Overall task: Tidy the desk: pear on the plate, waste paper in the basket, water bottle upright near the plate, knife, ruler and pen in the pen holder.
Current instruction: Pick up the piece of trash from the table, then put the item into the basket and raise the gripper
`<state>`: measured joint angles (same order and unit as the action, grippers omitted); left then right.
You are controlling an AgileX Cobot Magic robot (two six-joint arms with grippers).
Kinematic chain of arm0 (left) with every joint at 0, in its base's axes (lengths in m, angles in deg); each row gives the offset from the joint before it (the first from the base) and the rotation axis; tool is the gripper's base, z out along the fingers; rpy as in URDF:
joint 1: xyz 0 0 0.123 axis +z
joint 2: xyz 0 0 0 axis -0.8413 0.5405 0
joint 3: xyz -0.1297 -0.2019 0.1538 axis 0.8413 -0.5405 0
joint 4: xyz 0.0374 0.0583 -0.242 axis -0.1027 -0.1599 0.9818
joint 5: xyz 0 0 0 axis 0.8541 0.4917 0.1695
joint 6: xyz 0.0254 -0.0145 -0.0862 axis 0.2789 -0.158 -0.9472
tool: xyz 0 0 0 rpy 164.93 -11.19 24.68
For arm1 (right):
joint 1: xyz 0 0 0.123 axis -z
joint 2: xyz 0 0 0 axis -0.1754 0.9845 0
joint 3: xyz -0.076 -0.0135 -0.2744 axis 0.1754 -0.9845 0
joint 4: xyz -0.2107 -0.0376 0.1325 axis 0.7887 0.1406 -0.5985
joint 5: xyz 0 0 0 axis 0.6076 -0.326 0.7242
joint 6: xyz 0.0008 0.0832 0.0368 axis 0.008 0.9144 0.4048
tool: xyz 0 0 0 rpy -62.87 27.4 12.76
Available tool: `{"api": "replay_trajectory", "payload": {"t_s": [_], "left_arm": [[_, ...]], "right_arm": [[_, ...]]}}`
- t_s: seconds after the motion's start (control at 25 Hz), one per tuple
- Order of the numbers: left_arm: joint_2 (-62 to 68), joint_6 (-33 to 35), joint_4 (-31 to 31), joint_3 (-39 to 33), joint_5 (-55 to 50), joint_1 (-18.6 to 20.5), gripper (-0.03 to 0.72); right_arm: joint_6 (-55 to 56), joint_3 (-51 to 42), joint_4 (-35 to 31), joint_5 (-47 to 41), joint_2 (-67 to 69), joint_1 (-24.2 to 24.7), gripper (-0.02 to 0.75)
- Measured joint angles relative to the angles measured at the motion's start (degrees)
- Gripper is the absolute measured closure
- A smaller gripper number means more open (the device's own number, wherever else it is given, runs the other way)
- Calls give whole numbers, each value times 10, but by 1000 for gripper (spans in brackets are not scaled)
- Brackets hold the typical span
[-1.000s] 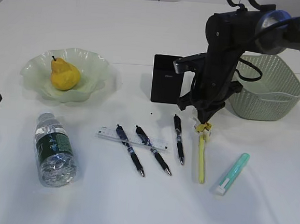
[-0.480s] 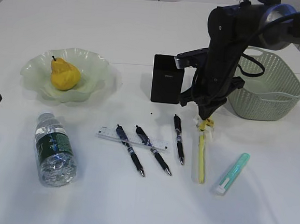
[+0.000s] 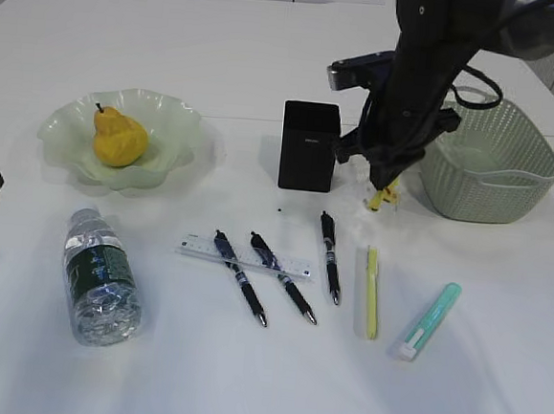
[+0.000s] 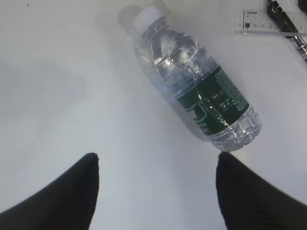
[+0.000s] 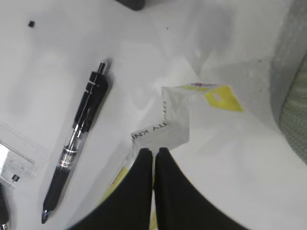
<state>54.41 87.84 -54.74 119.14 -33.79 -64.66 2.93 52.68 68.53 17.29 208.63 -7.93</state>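
Now, exterior view: the right pincer (image 3: 386, 189) has come up off the worktop (image 3: 271, 34) since a second ago, carrying the crumpled white-and-yellow paper wrapper (image 3: 385, 199) away from the slim yellow plastic knife (image 3: 372, 293), which stays flat. The wrapper now hangs just beside the pale-green woven plastic basket (image 3: 550, 157), so I judge the waste-paper drop comes next. The yellow pear (image 3: 119, 139) already sits in the wavy translucent green plate (image 3: 183, 123). The clear ribbed water bottle with the dark green label (image 3: 104, 275) lies on its side. The clear ruler (image 3: 197, 248) and three black pens lie loose, none in the matte black square pen holder (image 3: 309, 144)

Left wrist view: the left pincer (image 4: 156, 191) is spread wide and empty, hovering near the bottle (image 4: 196, 91), white cap pointing away; the ruler (image 4: 268, 21) is at the top edge

Right wrist view: the right pincer (image 5: 153, 155) is pressed together, pinching the thin folded wrapper (image 5: 163, 124), which is printed with letters and has a yellow tab. A glossy black pen (image 5: 79, 143) and the knife (image 5: 117, 184) lie below, and the basket (image 5: 292, 96) wall is at the right
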Motion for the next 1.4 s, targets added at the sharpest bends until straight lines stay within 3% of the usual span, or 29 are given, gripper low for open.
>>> {"api": "replay_trajectory", "payload": {"t_s": [0.4, 1.0, 1.4], "left_arm": [[0, 0, 1, 0, 0, 0, 150], [0, 0, 1, 0, 1, 0, 150], [0, 0, 23, 0, 17, 0, 150]], "right_arm": [[5, 37, 14, -7, -27, 12, 747], [18, 69, 1, 11, -28, 162, 748], [36, 69, -5, 84, -23, 182, 748]]}}
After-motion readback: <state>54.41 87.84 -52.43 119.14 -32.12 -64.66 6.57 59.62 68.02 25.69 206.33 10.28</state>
